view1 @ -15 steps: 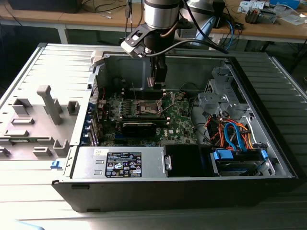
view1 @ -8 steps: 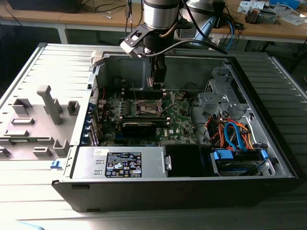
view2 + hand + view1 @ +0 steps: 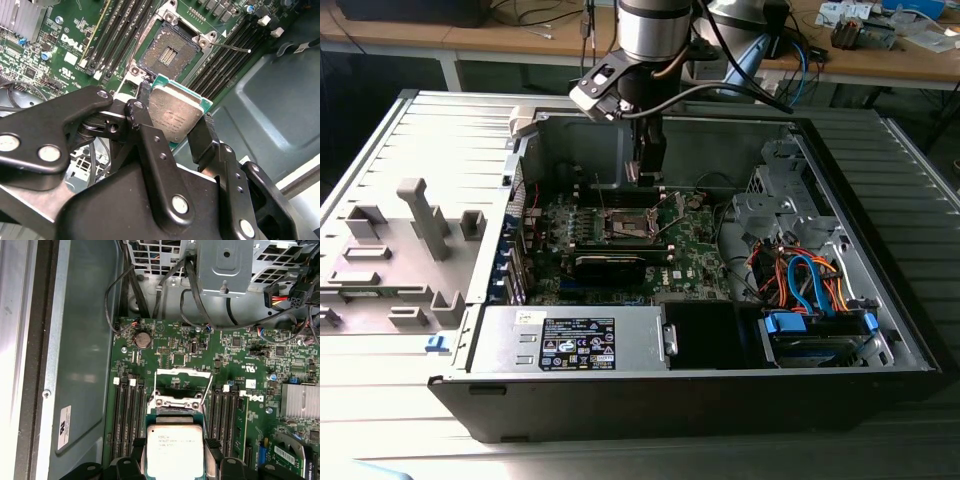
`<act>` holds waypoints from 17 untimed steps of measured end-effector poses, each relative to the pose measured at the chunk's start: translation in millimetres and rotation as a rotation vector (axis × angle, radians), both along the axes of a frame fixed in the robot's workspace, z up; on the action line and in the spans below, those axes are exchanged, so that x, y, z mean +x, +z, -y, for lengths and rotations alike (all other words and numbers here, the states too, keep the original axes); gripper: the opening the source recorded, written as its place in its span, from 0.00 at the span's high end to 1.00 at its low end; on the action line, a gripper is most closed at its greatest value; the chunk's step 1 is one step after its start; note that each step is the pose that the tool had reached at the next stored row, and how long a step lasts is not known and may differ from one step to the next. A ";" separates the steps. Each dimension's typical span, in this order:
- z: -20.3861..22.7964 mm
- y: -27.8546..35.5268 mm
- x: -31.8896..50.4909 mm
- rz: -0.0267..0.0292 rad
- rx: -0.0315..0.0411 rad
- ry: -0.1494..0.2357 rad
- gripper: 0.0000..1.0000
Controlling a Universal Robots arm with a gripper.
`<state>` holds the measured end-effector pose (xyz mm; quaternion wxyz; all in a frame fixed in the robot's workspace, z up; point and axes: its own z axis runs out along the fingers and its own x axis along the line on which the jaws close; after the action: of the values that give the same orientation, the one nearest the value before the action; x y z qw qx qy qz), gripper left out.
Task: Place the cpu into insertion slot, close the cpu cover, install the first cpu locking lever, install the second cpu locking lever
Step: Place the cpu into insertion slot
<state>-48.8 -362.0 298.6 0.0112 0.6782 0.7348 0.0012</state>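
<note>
Second wrist view: one cpu [image 3: 175, 112] sits clamped by two opposite edges between the two black fingers [image 3: 142, 112] of the hand [image 3: 174, 121]. Its dull metal top faces the camera. It is square, so it has no long axis, and in the first wrist view its sides run roughly parallel to the socket frame. The cpu hangs above the green board [image 3: 75, 30], just beside the single insertion slot [image 3: 167, 50] and apart from it. The slot's pin field lies uncovered. Long black memory slots [image 3: 230, 55] flank the socket on both sides. A thin wire lever [image 3: 230, 46] juts out over them. In the exterior view, the hand [image 3: 645, 172] reaches down into the open computer case [image 3: 670, 400].
</note>
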 end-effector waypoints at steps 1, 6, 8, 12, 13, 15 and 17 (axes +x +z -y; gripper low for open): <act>0.0 -0.1 -0.2 0.0000 0.0000 0.000 0.45; 0.0 -0.2 -0.7 0.0000 0.0000 0.000 0.45; 0.0 -0.4 -1.0 0.0000 0.0000 0.000 0.45; 0.0 -0.5 -1.7 0.0000 0.0000 0.000 0.45; 0.0 -0.6 -1.8 0.0000 0.0000 0.000 0.45; 0.0 -0.7 -2.1 0.0000 0.0000 0.000 0.45; 0.0 -0.8 -2.6 0.0000 0.0000 0.000 0.45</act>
<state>-51.3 -362.0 297.7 0.0112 0.6782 0.7348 0.0012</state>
